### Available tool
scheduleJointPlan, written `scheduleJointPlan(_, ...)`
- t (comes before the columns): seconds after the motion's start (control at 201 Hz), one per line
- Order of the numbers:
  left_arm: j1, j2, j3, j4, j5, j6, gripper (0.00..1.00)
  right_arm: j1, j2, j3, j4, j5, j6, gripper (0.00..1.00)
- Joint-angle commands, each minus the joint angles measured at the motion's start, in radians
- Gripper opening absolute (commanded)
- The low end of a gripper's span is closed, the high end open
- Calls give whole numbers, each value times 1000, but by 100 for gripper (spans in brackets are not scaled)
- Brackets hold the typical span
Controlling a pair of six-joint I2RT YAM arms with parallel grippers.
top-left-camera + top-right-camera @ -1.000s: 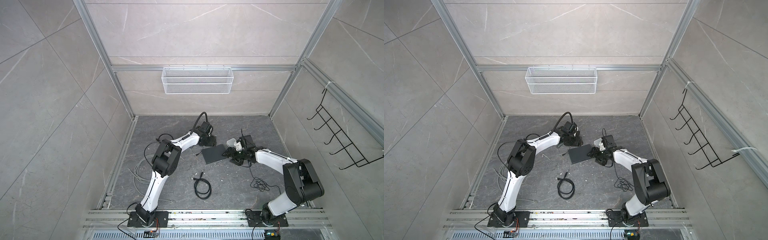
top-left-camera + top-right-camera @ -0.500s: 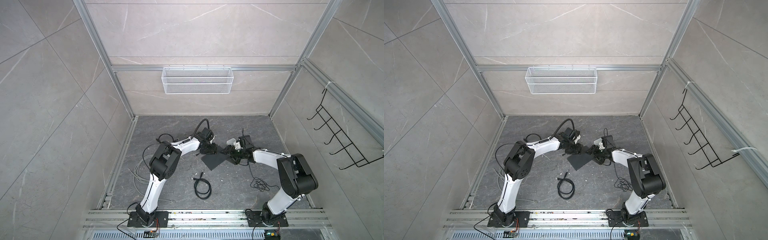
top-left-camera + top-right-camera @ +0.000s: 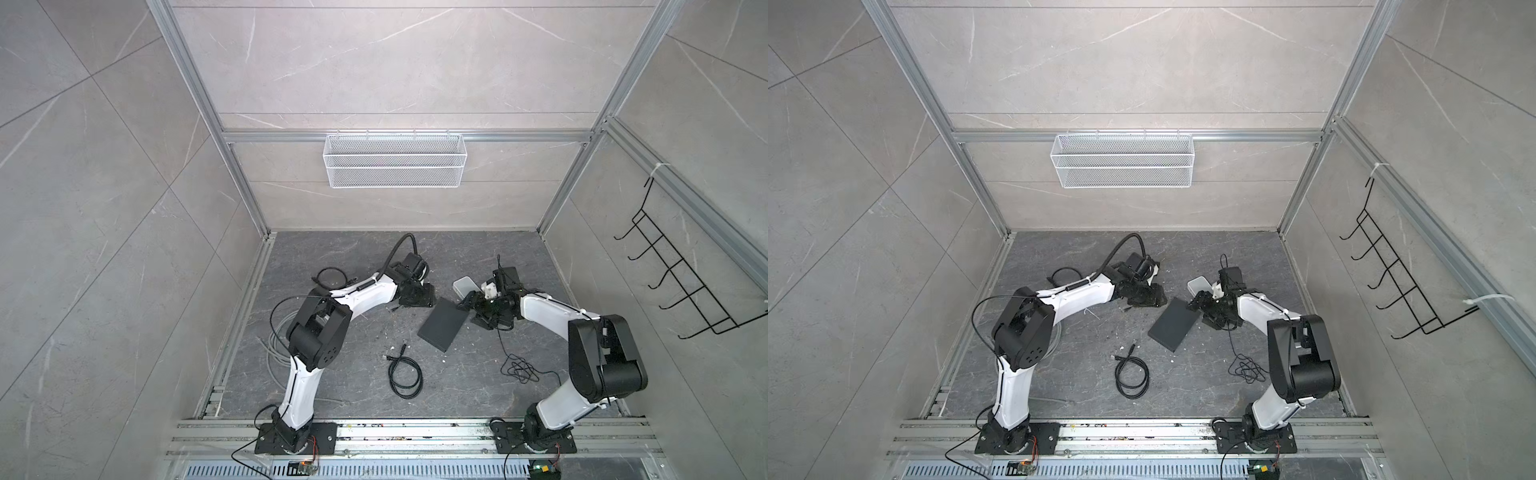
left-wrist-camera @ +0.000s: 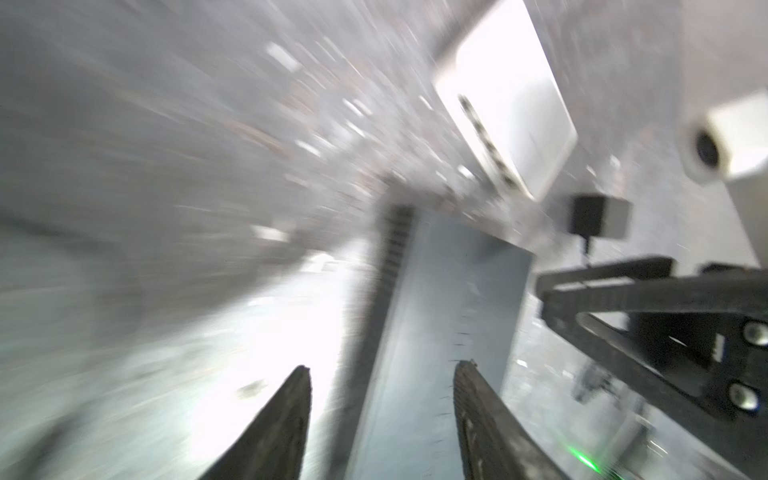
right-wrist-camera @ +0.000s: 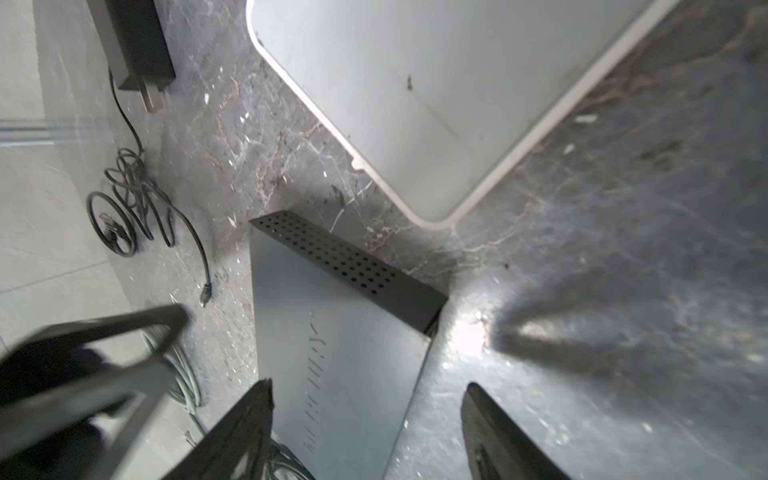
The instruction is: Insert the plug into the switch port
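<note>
right wrist view: the right gripper point(image 5: 368, 382) hung with its jaws wide apart and empty, one finger above the dark grey, flat rectangular metal switch point(image 5: 332, 353) and the other above the dark marbled stone table point(image 5: 582, 291). the perforated end wall of the switch faced a white, round-cornered flat plastic box point(image 5: 415, 104). the plug point(image 5: 205, 297), taken here to be the small metal-tipped end of a thin black cable point(image 5: 198, 245), lay unheld on the table a clear gap away from the switch. left wrist view, blurred: the left gripper point(image 4: 383, 365) also stood with jaws apart and empty, close to the switch. in both top views a coiled black cable point(image 3: 405, 380) lay well apart from the switch; whether its end was the plug meant could not be told. no port on the switch showed. judgement: the plug would be light and rigid on a limp lead, best pinched on its moulded body just behind the tip; the smooth metal switch would probably slide when pushed, so the other gripper should brace it.
</note>
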Motion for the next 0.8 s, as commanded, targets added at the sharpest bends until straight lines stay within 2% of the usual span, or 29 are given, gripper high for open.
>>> scheduleJointPlan(0.0, 19, -41, 49, -195, -279, 67, 51, 2, -32, 36, -83, 26, -72, 72)
scheduleJointPlan(0.105, 23, 5, 68, -259, -354, 100, 48, 6, -39, 46, -88, 25, -80, 70)
scheduleJointPlan(0.343, 16, 135, 199, -340, -357, 135, 45, 34, -24, 85, -111, 33, -100, 66)
scheduleJointPlan(0.547, 4, 170, 190, -352, -375, 147, 44, 37, -26, 88, -97, 33, -88, 65)
scheduleJointPlan(0.791, 4, 220, 214, -308, -337, 154, 40, 44, -16, 95, -87, 18, -83, 63)
